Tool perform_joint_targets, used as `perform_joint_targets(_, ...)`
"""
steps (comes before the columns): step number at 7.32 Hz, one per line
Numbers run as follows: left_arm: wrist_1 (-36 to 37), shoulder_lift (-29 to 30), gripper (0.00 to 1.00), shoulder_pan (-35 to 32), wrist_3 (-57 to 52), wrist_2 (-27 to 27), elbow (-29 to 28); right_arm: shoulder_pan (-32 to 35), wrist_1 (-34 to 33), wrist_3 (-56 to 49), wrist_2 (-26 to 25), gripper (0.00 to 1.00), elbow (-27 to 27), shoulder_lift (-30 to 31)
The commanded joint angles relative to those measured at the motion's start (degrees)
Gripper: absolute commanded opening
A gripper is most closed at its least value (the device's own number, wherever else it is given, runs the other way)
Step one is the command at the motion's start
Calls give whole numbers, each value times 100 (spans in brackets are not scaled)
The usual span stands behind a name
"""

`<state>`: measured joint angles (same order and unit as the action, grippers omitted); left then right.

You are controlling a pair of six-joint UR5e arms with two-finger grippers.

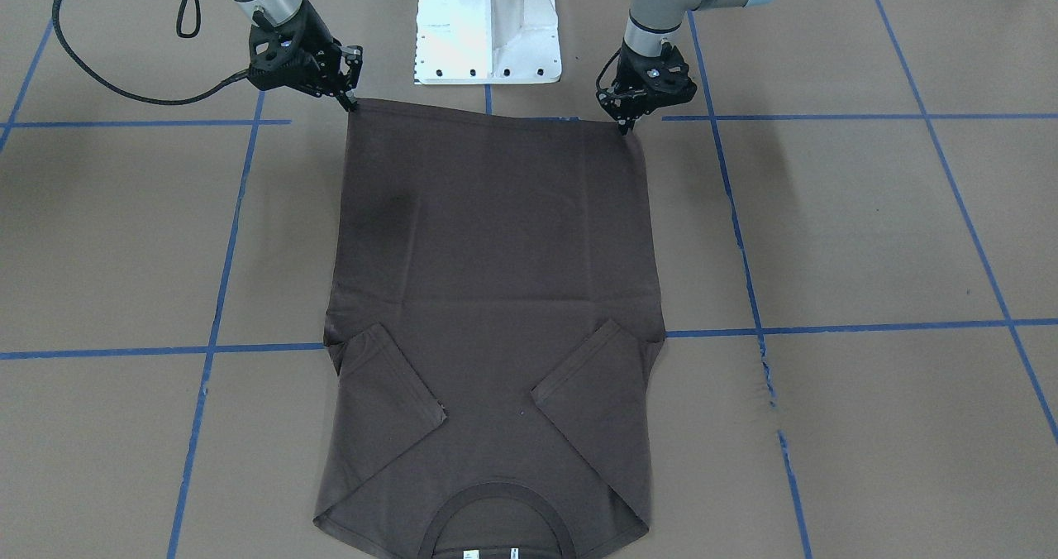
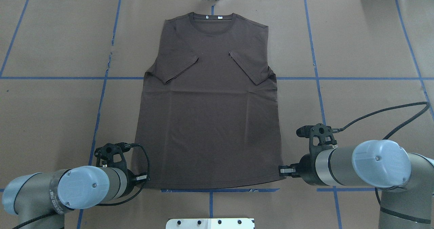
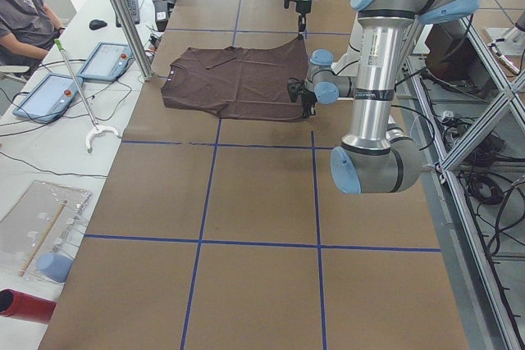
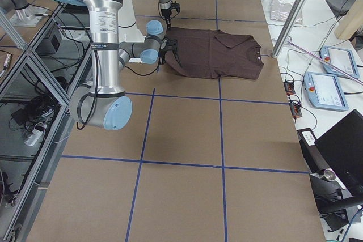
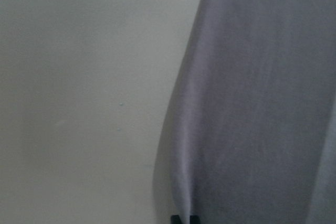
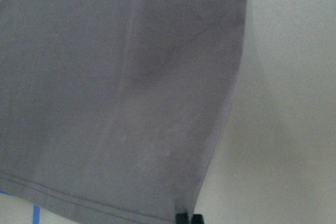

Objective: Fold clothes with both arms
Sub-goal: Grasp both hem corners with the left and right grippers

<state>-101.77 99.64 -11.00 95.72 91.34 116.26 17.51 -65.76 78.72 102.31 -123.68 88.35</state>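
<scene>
The dark brown T-shirt [image 1: 496, 253] [image 2: 206, 120] is spread on the brown table, with the hem corner in my right gripper lifted off it. Its collar [image 2: 212, 19] is at the far edge from the robot, and both short sleeves are folded inward over the chest. My left gripper [image 1: 626, 125] [image 2: 144, 179] sits at one near hem corner, and in the left wrist view its fingertips [image 5: 184, 219] are pressed together on the fabric edge. My right gripper [image 1: 349, 102] [image 2: 283, 170] is at the other near hem corner, with its fingertips [image 6: 188, 217] likewise shut on the cloth [image 6: 115, 87].
The white metal base [image 1: 488, 30] stands just behind the hem between the arms. Blue tape lines [image 2: 101, 97] grid the brown table cover. A person [image 3: 25, 6] sits by tablets [image 3: 102, 61] beyond the collar end, and a metal pole [image 3: 123, 14] rises there.
</scene>
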Motion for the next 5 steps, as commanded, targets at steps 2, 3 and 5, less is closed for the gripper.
perform_joint_targets(2,689,73,0,-7,-35,121,754,375,-7,3,718,0,-217,146)
perform_joint_targets(3,963,82,0,1,-36,234,1158,367,-7,-5,763,0,-418,408)
perform_joint_targets(5,1499,82,0,534,-27,262,2097,341,-7,3,1551,0,-866,760)
